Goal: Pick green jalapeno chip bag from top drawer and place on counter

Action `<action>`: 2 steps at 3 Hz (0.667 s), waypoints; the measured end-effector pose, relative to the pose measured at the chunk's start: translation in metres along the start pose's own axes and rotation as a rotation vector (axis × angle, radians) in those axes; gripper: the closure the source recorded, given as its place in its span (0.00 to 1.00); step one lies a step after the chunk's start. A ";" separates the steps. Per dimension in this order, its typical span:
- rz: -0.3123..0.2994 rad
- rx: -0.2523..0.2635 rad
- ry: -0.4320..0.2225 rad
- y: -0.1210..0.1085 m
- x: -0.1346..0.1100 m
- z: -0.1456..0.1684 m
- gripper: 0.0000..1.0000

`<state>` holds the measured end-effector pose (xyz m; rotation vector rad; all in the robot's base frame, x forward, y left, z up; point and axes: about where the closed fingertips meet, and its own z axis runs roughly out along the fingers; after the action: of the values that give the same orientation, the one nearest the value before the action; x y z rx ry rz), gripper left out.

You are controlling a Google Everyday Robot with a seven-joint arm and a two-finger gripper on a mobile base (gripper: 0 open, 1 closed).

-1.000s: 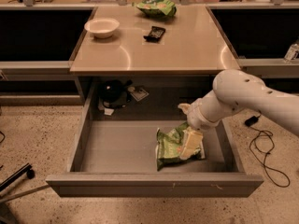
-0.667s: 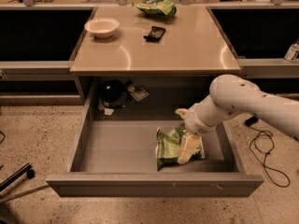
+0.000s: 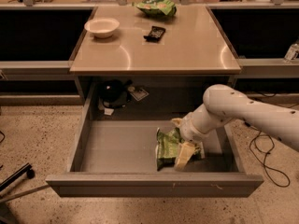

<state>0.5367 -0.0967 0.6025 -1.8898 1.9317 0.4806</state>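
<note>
The green jalapeno chip bag [image 3: 166, 146] lies crumpled on the floor of the open top drawer [image 3: 117, 146], right of its middle. My gripper [image 3: 180, 139] reaches down into the drawer from the right, right at the bag. Its fingers are spread: one pale finger [image 3: 184, 156] lies over the bag's right side, and the other fingertip [image 3: 176, 122] shows just behind the bag. The bag rests on the drawer floor. The counter [image 3: 177, 48] is the beige tabletop above the drawer.
On the counter are a white bowl [image 3: 102, 27] at the back left, a small black packet [image 3: 154, 32] and a puffier green bag [image 3: 155, 6] at the back. A dark object [image 3: 112, 92] and a card lie at the drawer's back. A cable [image 3: 266, 157] lies on the floor to the right.
My gripper has moved down, closer over the chip bag. The bag has barely shifted.
</note>
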 end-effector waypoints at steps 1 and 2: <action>0.001 -0.002 0.000 0.000 0.000 0.001 0.19; 0.001 -0.002 0.000 0.000 0.000 0.001 0.41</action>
<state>0.5363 -0.0965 0.6013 -1.8900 1.9326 0.4836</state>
